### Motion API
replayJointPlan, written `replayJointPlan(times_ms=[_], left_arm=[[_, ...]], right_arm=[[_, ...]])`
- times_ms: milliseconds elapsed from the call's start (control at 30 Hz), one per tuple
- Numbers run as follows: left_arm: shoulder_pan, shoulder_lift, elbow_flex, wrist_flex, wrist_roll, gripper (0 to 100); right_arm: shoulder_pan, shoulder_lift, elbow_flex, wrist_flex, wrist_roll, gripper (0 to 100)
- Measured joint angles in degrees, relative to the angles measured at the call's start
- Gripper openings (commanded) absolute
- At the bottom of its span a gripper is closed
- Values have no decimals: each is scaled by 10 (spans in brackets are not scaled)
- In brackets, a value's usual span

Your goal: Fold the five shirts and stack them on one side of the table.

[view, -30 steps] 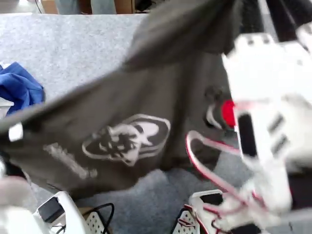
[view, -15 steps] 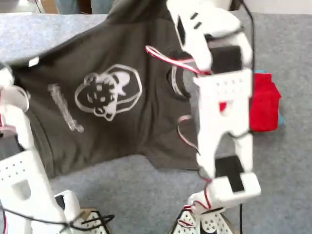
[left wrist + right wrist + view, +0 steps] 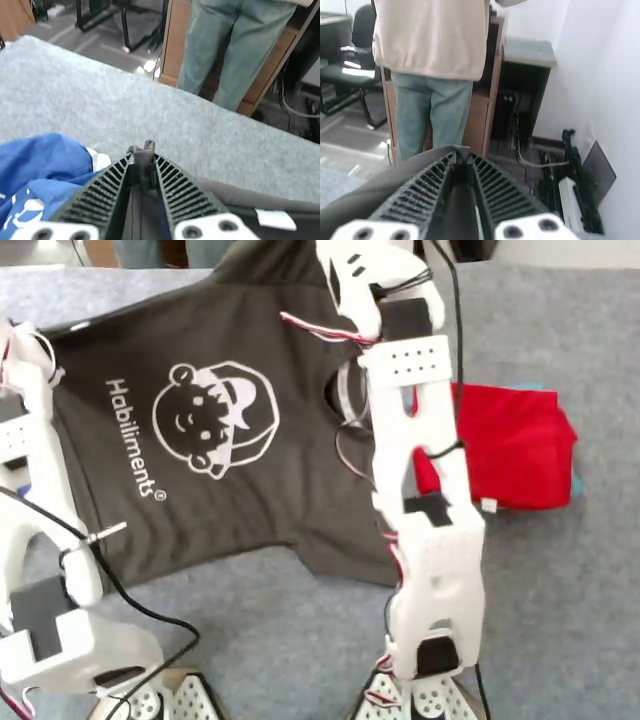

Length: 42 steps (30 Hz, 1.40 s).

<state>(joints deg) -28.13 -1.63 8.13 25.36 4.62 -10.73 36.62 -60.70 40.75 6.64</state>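
The dark grey shirt [image 3: 290, 510] has a white cartoon face on it. It fills the upper left and middle of the high view, spread wide over the grey desk [image 3: 560, 620]. One sleeve points to the lower middle of the frame.

The left arm [image 3: 35, 470] runs up the left edge of the high view, to the shirt's upper left corner. In the left wrist view, the left end effector [image 3: 142, 150] has its two fingers pressed together with dark cloth pinched between them. A small white tag [image 3: 272, 218] sits on the shirt's edge at the lower right of that view. A crumpled blue shirt [image 3: 40, 170] lies at the lower left, just beside the fingers.

The right arm [image 3: 420, 470] goes up the middle of the high view to the top of the shirt. In the right wrist view, the right end effector [image 3: 461, 159] is also pressed together, pinching dark cloth.

A folded red shirt [image 3: 520, 455] lies on the right of the high view, just beside the right arm. The arm hides part of it.
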Motion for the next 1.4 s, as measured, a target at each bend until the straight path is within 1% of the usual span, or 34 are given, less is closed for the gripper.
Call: replayJointPlan(times_ms=[133, 267, 367, 400, 467, 600, 667, 733, 867, 967, 1033, 1133, 1267, 1400], left_arm=[[4, 4, -18, 89, 0, 29], [11, 4, -18, 197, -5, 29], [29, 4, -18, 289, -41, 29], [39, 4, -18, 319, -52, 29], [59, 4, -6, 352, -69, 29], [79, 4, 65, 363, -82, 29], [77, 1, 108, 353, -82, 29], [67, -20, 157, 327, -82, 29], [44, -98, 242, 301, -82, 29], [42, -176, 303, 298, -98, 29], [45, -228, 347, 297, -107, 29], [55, -302, 406, 297, -108, 29], [54, -363, 449, 299, -108, 29], [47, -385, 467, 330, -108, 29]], right_arm=[[11, 36, -56, 99, 0, 15], [13, 53, -98, 215, 1, 15], [14, 66, -115, 302, 4, 15], [14, 69, -116, 330, 14, 15], [14, 76, -117, 380, 46, 15], [14, 84, -117, 488, 131, 15], [14, 91, -117, 547, 156, 15], [14, 103, -117, 583, 166, 15], [26, 106, -117, 599, 174, 15], [38, 106, -117, 601, 178, 15], [42, 95, -103, 602, 197, 15], [42, 46, -33, 602, 225, 15], [23, -56, 127, 600, 249, 15], [24, -164, 307, 542, 251, 15]])
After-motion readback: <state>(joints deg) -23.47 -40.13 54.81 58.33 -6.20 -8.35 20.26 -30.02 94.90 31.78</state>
